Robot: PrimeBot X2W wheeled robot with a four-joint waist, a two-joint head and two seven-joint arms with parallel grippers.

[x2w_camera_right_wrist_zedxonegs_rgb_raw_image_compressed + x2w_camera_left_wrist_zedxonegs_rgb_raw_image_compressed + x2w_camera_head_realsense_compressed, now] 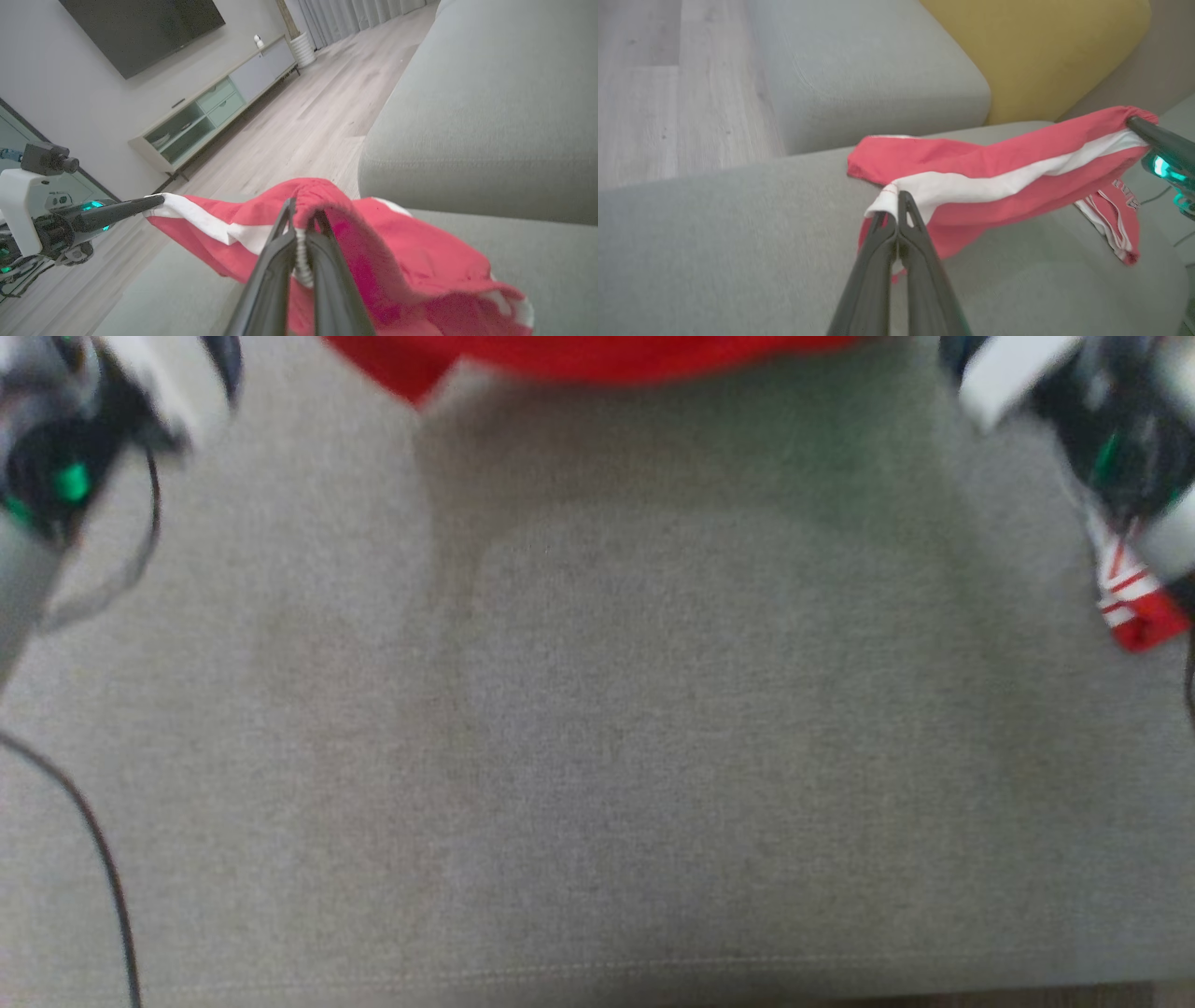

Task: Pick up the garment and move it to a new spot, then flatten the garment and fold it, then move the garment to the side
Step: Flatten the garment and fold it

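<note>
Garment: a red garment (994, 158) with a broad white stripe hangs stretched between the two claws above the sofa seat (714, 242).
Left claw: the left claw (893, 212) has its two dark fingers pressed together on the white end of the stripe, and a red flap hangs down beneath the tips.
Right claw: the right claw (303, 219) pinches a gathered red edge of the garment, with a ribbed white bit caught between the fingers.
Sag: the cloth dips a little between the two grips. A loose red and white piece with lettering lies on the seat beyond the right claw's end.
Contact with seat: the part furthest from the claws droops low over the seat. I cannot tell whether it touches.
Head view: blurred. The red cloth runs along the top edge, with an arm in each upper corner and bare grey seat fabric below.
Cable: a thin dark cable (103, 868) curves down the left edge of the seat.
Around the sofa: a big grey cushion (859, 70) stands behind the seat, with a yellow cushion (1041, 51) just beside it.
Room: a pale wooden floor (289, 126) leads to a low cabinet (210, 107) under a dark television (140, 28) on the wall.
</note>
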